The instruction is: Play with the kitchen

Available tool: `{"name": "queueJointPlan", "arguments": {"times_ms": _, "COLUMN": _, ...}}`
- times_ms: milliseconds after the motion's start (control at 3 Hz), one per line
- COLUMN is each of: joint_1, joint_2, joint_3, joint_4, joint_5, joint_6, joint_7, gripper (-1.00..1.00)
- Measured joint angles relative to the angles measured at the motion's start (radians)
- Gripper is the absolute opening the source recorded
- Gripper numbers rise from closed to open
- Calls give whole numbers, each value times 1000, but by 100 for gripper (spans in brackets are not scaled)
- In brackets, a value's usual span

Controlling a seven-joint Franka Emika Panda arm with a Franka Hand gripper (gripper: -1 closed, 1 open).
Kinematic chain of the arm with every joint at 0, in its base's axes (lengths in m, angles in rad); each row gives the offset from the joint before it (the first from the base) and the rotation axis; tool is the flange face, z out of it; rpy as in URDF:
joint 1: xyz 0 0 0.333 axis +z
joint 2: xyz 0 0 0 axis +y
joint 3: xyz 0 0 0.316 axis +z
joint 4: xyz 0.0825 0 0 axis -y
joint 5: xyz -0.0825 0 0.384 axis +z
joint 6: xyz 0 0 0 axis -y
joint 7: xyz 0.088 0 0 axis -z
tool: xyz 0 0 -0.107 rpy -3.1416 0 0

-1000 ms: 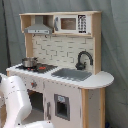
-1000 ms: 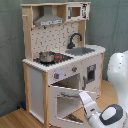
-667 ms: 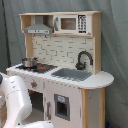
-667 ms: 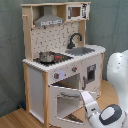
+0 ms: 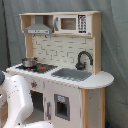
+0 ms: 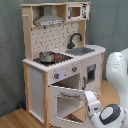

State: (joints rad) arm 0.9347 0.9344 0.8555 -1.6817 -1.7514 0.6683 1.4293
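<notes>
The kitchen (image 5: 65, 75) (image 6: 60, 65), a tall toy unit of white panels and light-wood posts, stands on a wood floor (image 6: 15, 119) before a grey curtain (image 5: 112, 45); it fills the middle of both exterior views. Upper shelf: a grey hood (image 5: 38, 27) (image 6: 50, 17) beside a small white microwave (image 5: 71, 23) (image 6: 77, 11). Back wall: white with a brick-like pattern. Worktop: a steel pot (image 5: 29, 62) (image 6: 46, 56) resting on the dark hob (image 5: 42, 67) (image 6: 57, 58), and a grey sink (image 5: 71, 74) (image 6: 82, 50) with a curved black faucet (image 5: 82, 58) (image 6: 74, 39) behind it. Front: knobs (image 6: 60, 75) below the hob, and a cupboard door with a dark window (image 5: 61, 106) (image 6: 91, 73) under the sink. In the second exterior view the oven door (image 6: 67, 102) hangs open, swung sideways and outward, its white frame around a clear pane. The white arm (image 5: 17, 102) (image 6: 117, 75) reaches in low; its gripper (image 6: 91, 100) sits at the open door's edge on the second exterior view's right, though whether the fingers are spread or closed cannot be told.
</notes>
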Motion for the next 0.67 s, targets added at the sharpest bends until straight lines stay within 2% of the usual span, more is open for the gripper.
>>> {"name": "queueJointPlan", "arguments": {"times_ms": 667, "joint_1": -82, "joint_2": -13, "joint_3": 58, "joint_4": -83, "joint_5": 77, "joint_6": -16, "joint_7": 172, "gripper": 100}}
